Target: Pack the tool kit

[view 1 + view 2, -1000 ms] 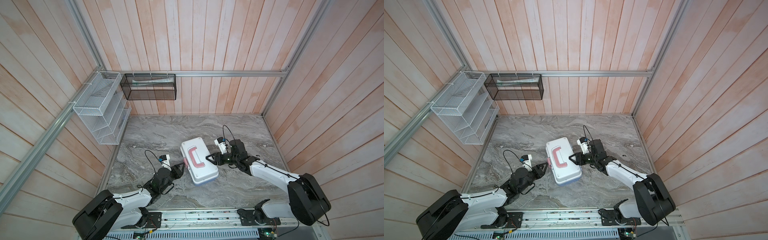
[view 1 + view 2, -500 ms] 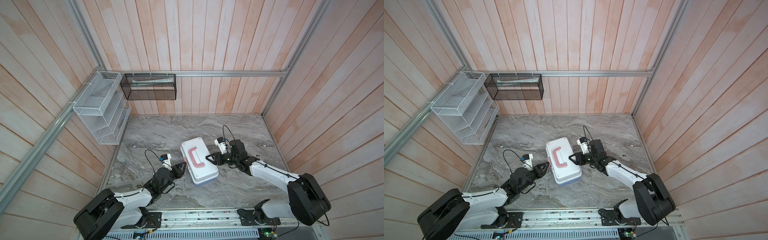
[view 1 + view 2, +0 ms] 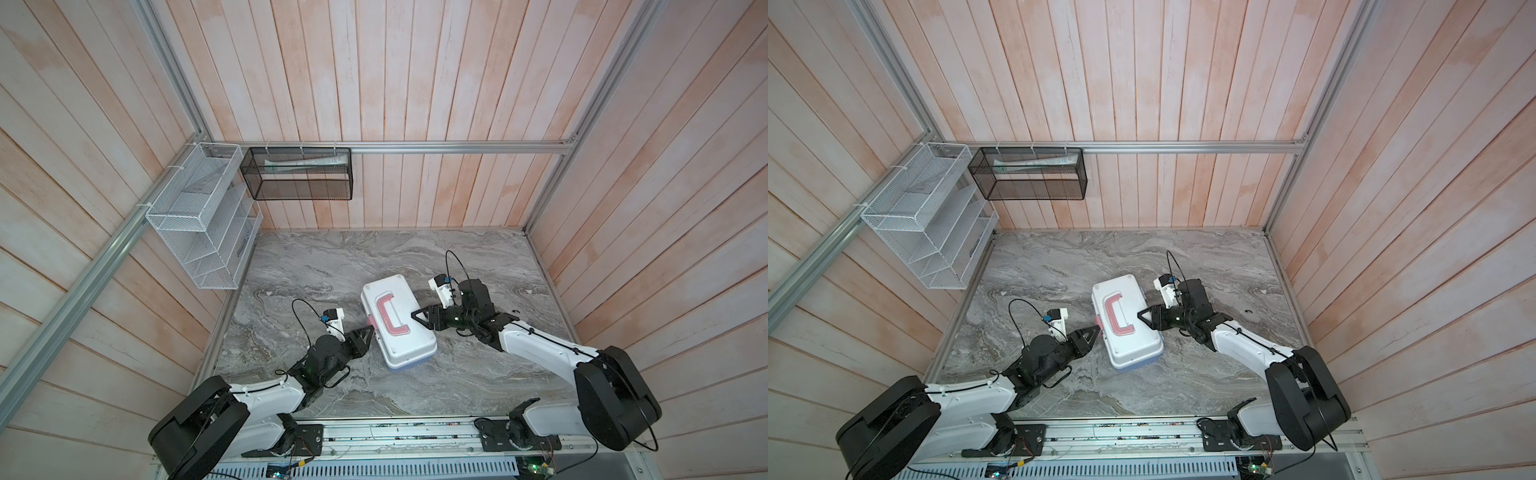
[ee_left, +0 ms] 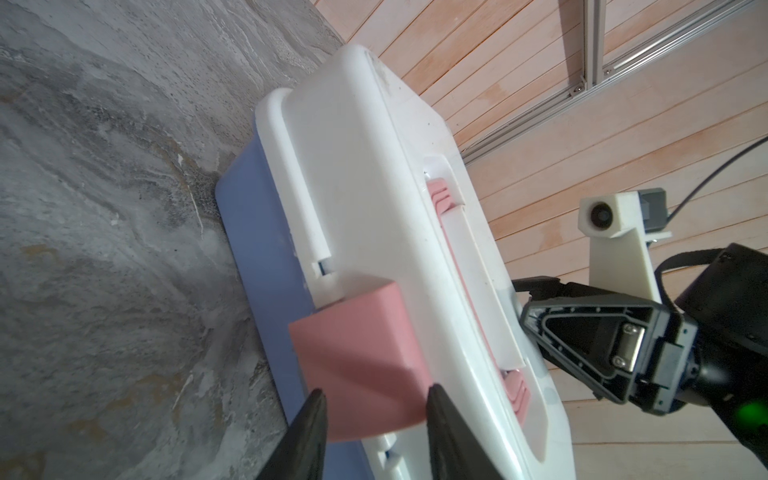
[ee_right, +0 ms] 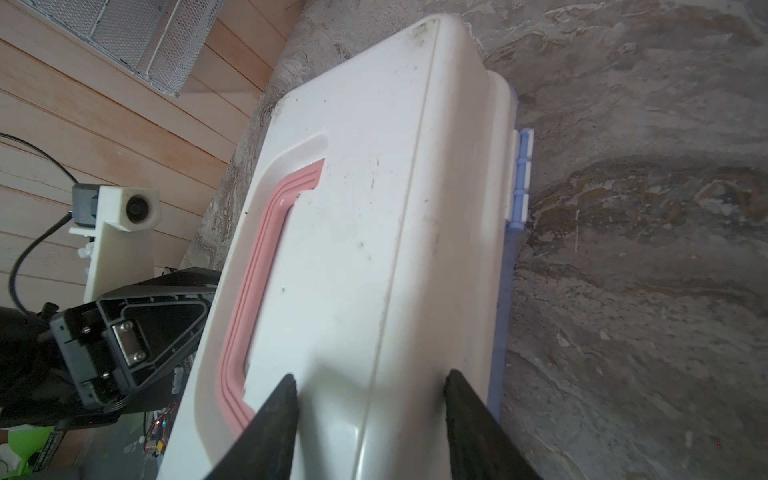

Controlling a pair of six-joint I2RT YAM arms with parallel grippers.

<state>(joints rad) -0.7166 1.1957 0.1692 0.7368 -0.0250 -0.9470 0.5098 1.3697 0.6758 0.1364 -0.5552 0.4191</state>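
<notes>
The tool kit [image 3: 405, 338] [image 3: 1133, 338] lies closed on the marble top, a white lid with a pink C-shaped handle [image 3: 388, 318] [image 5: 257, 274] over a light blue base. My left gripper [image 3: 371, 329] [image 3: 1098, 330] [image 4: 374, 399] is at the case's left long side. Its jaws stand apart on either side of the pink latch [image 4: 357, 349], close against it. My right gripper [image 3: 415, 315] [image 3: 1142, 313] [image 5: 370, 382] is open at the opposite long side. Its fingers straddle the white lid's long edge, one over the top and the other down at the side. The kit's tools are hidden.
A white wire mesh rack [image 3: 203, 232] hangs on the left wall. On the back wall hangs a black mesh basket [image 3: 297, 174] holding a pale tube. Wooden walls close in the marble table [image 3: 332, 257] on three sides.
My left gripper's jaws have narrowed around the pink latch, and the arm has edged slightly towards the case. The right arm and the case have not moved.
</notes>
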